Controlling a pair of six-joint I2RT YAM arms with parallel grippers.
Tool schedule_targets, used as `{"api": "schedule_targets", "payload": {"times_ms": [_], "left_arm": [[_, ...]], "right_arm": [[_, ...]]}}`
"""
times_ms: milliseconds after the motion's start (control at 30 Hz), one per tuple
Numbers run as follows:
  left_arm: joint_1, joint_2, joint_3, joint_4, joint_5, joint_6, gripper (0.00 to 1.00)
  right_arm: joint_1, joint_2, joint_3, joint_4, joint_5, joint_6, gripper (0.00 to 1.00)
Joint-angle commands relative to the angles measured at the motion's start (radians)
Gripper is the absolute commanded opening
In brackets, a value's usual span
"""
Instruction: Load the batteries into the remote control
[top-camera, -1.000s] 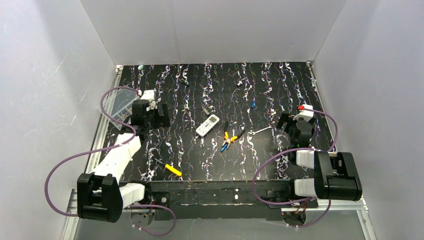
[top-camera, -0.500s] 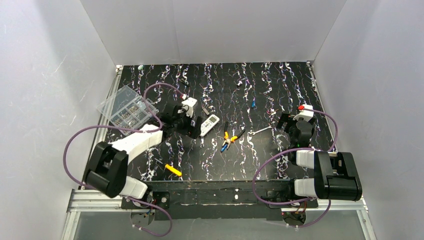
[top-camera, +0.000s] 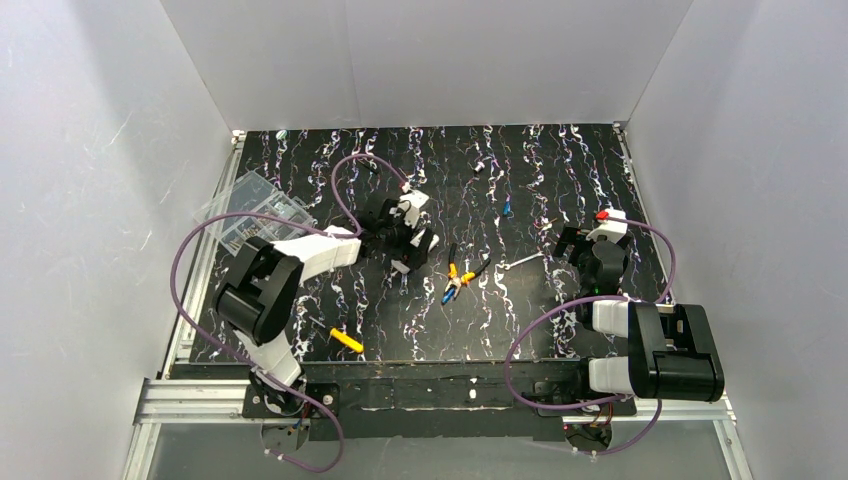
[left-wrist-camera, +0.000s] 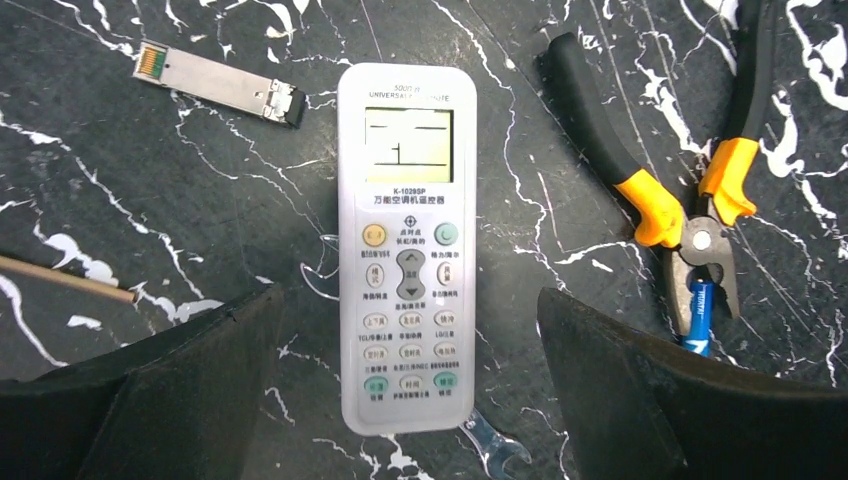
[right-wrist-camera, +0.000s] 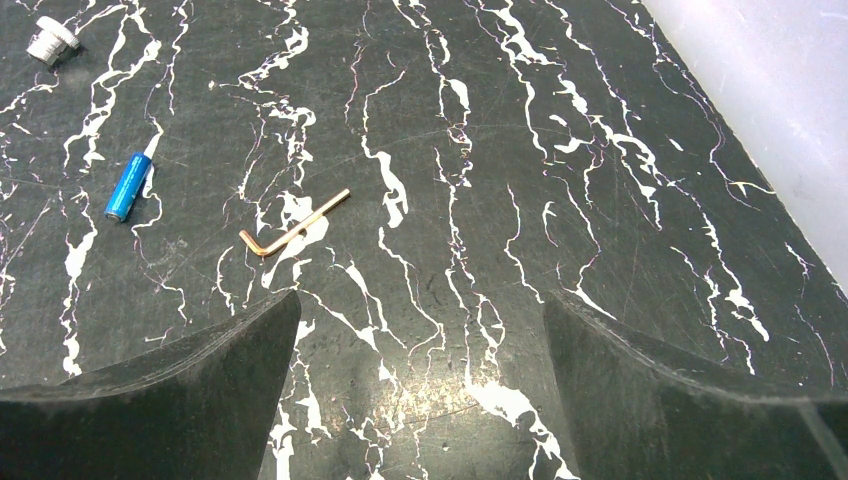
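White plastic: the remote control (left-wrist-camera: 405, 250) is lying face up between the wide-apart jaws of our left gripper (left-wrist-camera: 407, 322). We are just arriving here from the left side of the top view, so grasping it is becoming possible. The left wrist view is showing one blue battery (left-wrist-camera: 702, 318) at the nose of the pliers (left-wrist-camera: 650, 195), lower right. The right wrist view is showing a second battery (right-wrist-camera: 128, 186), upper left, beyond our right gripper (right-wrist-camera: 420, 310), whose jaws are parted and empty.

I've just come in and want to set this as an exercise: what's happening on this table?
The left gripper hovers over the remote control, jaws open either side of it, not closed on it. The remote lies face up. One battery lies by the pliers, and a second battery lies near the open, empty right gripper. Neither is loaded yet.
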Motion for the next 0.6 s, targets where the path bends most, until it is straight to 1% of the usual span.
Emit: {"api": "schedule_targets", "payload": {"times_ms": [0, 233, 400, 567], "left_arm": [[-0.008, 0.039, 0.065, -0.059, 0.039, 0.042, 1.00], [-0.019, 0.106, 0.116, -0.105, 0.053, 0.076, 0.99], [-0.030, 0.128, 0.128, -0.126, 0.043, 0.093, 0.89], [-0.052, 0.153, 0.146, -0.157, -0.007, 0.151, 0.83]], "right_arm": [[-0.004, 0.002, 0.031, 0.050, 0.015, 0.009, 1.00], [-0.005, 0.001, 0.030, 0.050, 0.014, 0.009, 1.00], [-0.004, 0.002, 0.030, 0.050, 0.015, 0.010, 1.00], [-0.006, 0.001, 0.031, 0.050, 0.014, 0.010, 1.00]]}}
